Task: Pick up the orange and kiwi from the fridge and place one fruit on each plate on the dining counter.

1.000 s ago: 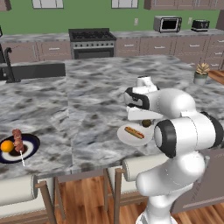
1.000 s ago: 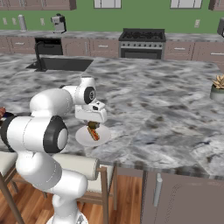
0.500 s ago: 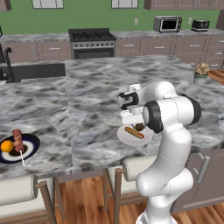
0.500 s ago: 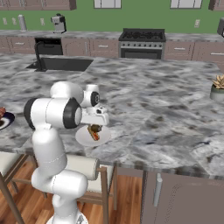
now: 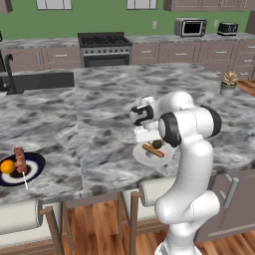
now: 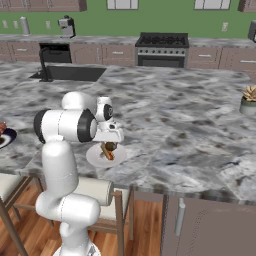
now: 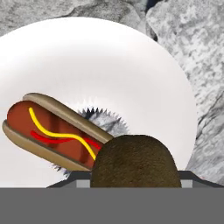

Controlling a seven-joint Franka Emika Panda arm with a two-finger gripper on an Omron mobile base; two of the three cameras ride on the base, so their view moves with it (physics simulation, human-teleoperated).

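Note:
My gripper [image 5: 153, 141] hangs just above the white plate [image 5: 165, 157] near the front edge of the dining counter [image 5: 99, 99]. It is shut on the brown kiwi [image 7: 135, 162], which sits low over the plate [image 7: 109, 57] beside the hot dog [image 7: 52, 131]. From the other side, the kiwi [image 6: 111, 146] shows under the hand, over the same plate [image 6: 96, 158]. The orange [image 5: 7, 166] lies on the dark plate [image 5: 32, 172] at far left, next to a meat skewer [image 5: 20, 159]. The fridge is out of view.
A potted plant [image 5: 229, 84] stands at the counter's right end. A sink with a black tap [image 5: 40, 79] is set in at the back left. Stools [image 5: 20, 214] stand under the counter's front edge. A stove [image 5: 104, 47] and a microwave [image 5: 190, 27] line the far wall.
The arm's elbow has swung upright and the hand, still holding the kiwi, has shifted slightly left and come down closer to the white plate. The orange and dark plate have not moved.

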